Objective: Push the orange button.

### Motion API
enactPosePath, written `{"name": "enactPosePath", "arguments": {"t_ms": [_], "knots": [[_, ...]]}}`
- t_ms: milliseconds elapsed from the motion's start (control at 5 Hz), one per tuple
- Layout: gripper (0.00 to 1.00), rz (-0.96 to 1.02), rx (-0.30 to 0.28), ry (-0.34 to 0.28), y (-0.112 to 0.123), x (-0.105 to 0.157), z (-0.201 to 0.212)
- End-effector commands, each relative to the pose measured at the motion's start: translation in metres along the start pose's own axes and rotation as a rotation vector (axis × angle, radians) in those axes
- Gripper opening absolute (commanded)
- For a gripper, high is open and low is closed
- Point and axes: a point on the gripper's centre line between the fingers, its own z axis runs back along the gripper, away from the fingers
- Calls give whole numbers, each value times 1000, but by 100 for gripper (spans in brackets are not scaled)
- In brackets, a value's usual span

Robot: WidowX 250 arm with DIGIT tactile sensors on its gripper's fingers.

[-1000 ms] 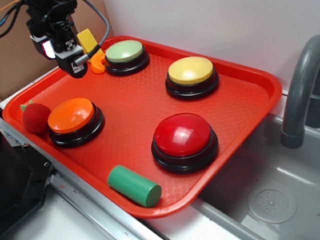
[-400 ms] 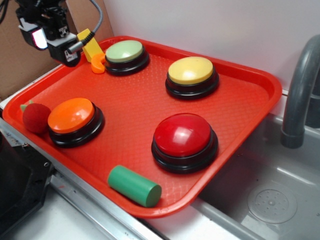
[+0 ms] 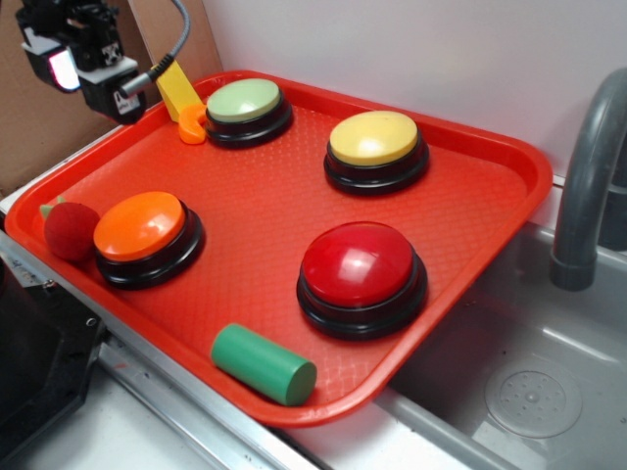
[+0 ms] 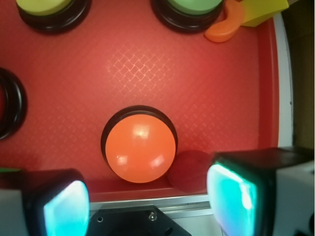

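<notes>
The orange button (image 3: 142, 227) sits at the near left of the red tray (image 3: 284, 201), dome up on its black base, with a small red ball (image 3: 71, 231) touching its left side. Being round, it has no long axis to speak of; its cap faces straight up, so the press must come from above, down through the middle of the dome.

The tool (image 3: 83, 61) hangs high over the near left part of the tray, well above the button and not touching anything. In the wrist view its two pads (image 4: 66, 204) stand wide apart at the bottom corners of the picture, so the tool is open and holds nothing. That view looks down on the orange button (image 4: 140, 148), which lies between the pads but a little left of midway, so the tool seems raised to get a clear look before coming down.

Other buttons share the tray: a green button (image 3: 245, 106) at the far left, a yellow button (image 3: 375, 145) at the far right, a red button (image 3: 361, 274) at the near right. A small orange C-shaped piece (image 3: 192, 125) and a yellow block (image 3: 178, 90) lie by the green one, and a green cylinder (image 3: 263, 364) lies near the front rim. A sink (image 3: 529, 382) and faucet (image 3: 588, 166) are to the right.

The press looks not yet begun; the likely next need is to centre over the dome and descend, keeping clear of the red ball.
</notes>
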Motion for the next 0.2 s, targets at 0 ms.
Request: {"name": "enactPosePath", "arguments": {"t_ms": [0], "knots": [[100,24,-10,-60,-3,6,14]]}}
